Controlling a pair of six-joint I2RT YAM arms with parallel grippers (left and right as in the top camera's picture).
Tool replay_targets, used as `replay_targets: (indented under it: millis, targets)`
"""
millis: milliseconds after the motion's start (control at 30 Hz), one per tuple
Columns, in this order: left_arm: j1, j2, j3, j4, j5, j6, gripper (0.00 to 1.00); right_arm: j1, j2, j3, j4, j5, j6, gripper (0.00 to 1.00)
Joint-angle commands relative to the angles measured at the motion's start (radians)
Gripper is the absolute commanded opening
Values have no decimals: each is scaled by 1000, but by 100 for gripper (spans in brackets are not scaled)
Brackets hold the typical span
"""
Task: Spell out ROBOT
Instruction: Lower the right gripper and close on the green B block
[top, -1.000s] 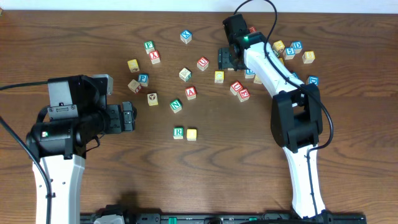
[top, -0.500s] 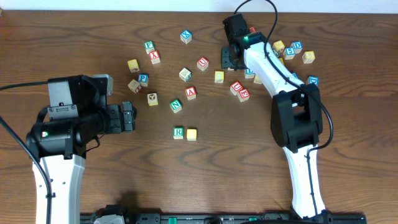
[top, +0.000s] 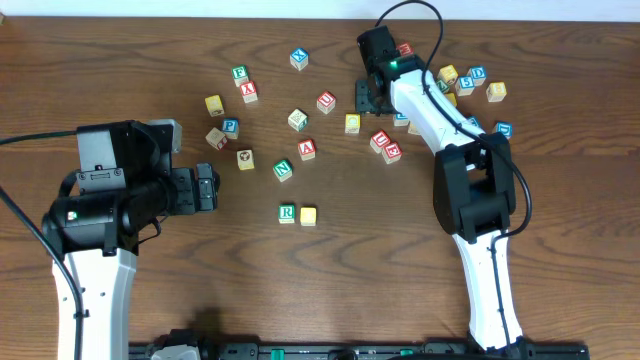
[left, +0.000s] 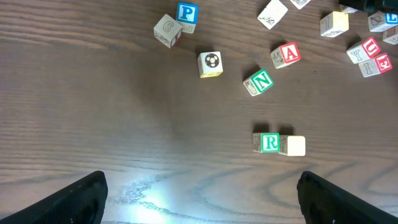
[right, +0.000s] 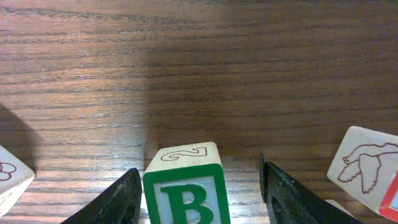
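In the right wrist view a green-edged B block (right: 185, 190) with a black-outlined 2 on its top face stands between the fingers of my right gripper (right: 200, 186). The jaws are open: the left finger is against the block and the right finger stands apart from it. In the overhead view this gripper (top: 366, 95) is at the far middle of the table and covers the block. A green R block (top: 287, 213) lies beside a yellow block (top: 308, 215) at the centre. My left gripper (top: 205, 188) is open and empty to the left of them.
Several letter blocks lie scattered across the far half of the table, among them N (top: 283, 170), A (top: 307, 150) and P (top: 230, 126). A cluster lies on the near side of my right gripper, around a U block (top: 380, 140). A block with an animal drawing (right: 367, 165) sits close to the right finger.
My right gripper has stayed in about the same place at the far middle of the table. The left arm and the blocks have not moved.
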Motion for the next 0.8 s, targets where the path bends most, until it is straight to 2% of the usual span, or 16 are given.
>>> replay_targets:
  millis: [0, 300, 433, 567, 767]
  targets:
    - [4, -2, 13, -2, 15, 13, 96, 5, 18, 10, 11, 16, -3, 57]
    - [4, -2, 13, -2, 15, 13, 96, 8, 18, 10, 7, 21, -129, 54]
    - [4, -2, 13, -2, 15, 13, 96, 8, 18, 10, 5, 32, -132, 53]
    - [4, -2, 13, -2, 15, 13, 96, 8, 18, 10, 5, 32, -131, 47]
    - [4, -2, 13, -2, 15, 13, 96, 18, 18, 10, 9, 39, -108, 46]
